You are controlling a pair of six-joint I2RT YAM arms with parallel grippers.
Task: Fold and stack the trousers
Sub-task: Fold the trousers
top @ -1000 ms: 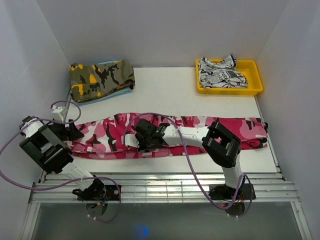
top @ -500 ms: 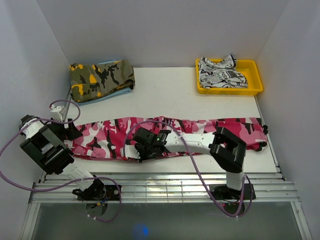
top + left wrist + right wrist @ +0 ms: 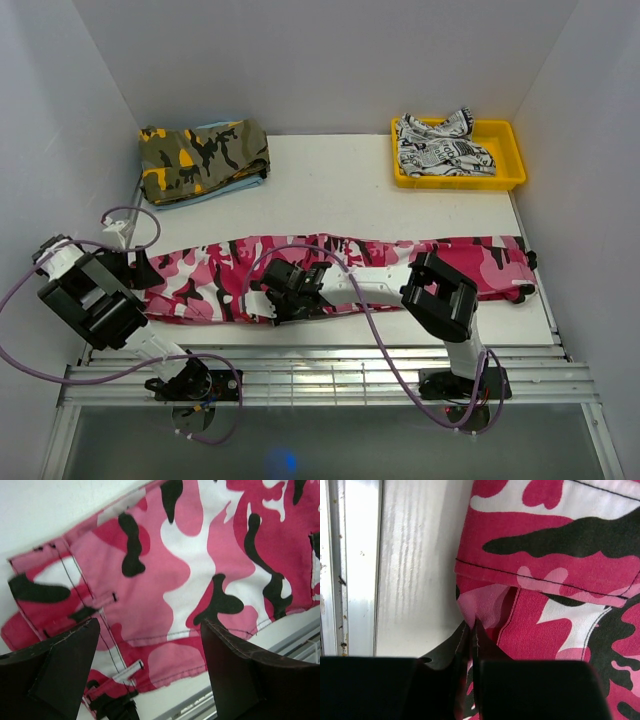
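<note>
The pink, white and black camouflage trousers [image 3: 380,262] lie stretched left to right across the near half of the table. My right gripper [image 3: 272,300] is shut on their near edge around the middle, pinching a fold of the cloth [image 3: 480,605] between the fingers. My left gripper [image 3: 140,270] is open just above the left end of the trousers [image 3: 165,580], where the belt loops [image 3: 127,667] show; both fingers [image 3: 235,665] stand wide apart and hold nothing.
An olive-and-orange camouflage garment [image 3: 203,158] lies folded at the back left. A yellow tray [image 3: 505,172] at the back right holds a white garment with black print [image 3: 440,145]. A slatted metal rail [image 3: 330,375] runs along the table's near edge.
My right gripper has slid nearer along the trousers, dragging their near edge with it. The trousers' left half has shifted. My left gripper has stayed near the left end.
</note>
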